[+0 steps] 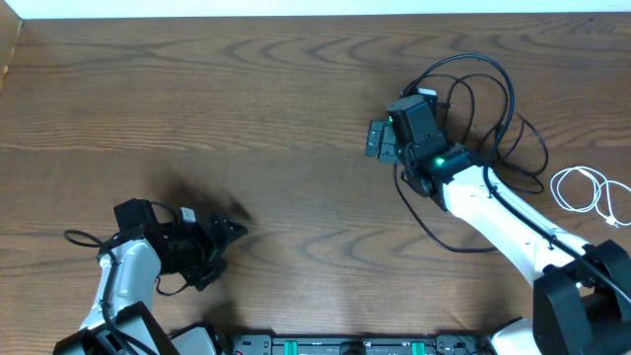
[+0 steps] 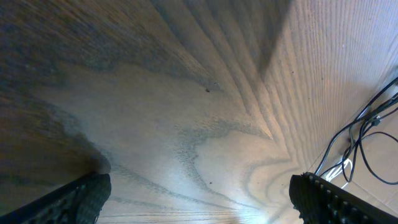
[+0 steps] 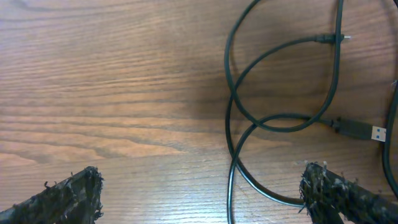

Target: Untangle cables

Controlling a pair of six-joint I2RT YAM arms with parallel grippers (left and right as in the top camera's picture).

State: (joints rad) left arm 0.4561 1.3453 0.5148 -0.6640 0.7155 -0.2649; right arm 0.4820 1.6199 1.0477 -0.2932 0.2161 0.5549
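The black cable (image 1: 511, 94) lies in crossing loops at the table's right, around my right arm. In the right wrist view its loops (image 3: 233, 124) overlap, and a plug end (image 3: 367, 131) lies flat at the right. The right gripper (image 1: 385, 140) hangs open above the wood. One strand runs between its fingertips (image 3: 202, 196) and curves to the right fingertip; contact with it cannot be told. The white cable (image 1: 579, 187) lies coiled by itself at the far right edge. At the front left my left gripper (image 1: 225, 254) stands open and empty (image 2: 199, 196) over bare wood, far from both cables.
The wooden table (image 1: 246, 118) runs back to a pale strip along its far edge. The arms' bases and a black rail (image 1: 345, 345) line the front edge. In the left wrist view, thin black cable strands (image 2: 357, 127) show far off at the right.
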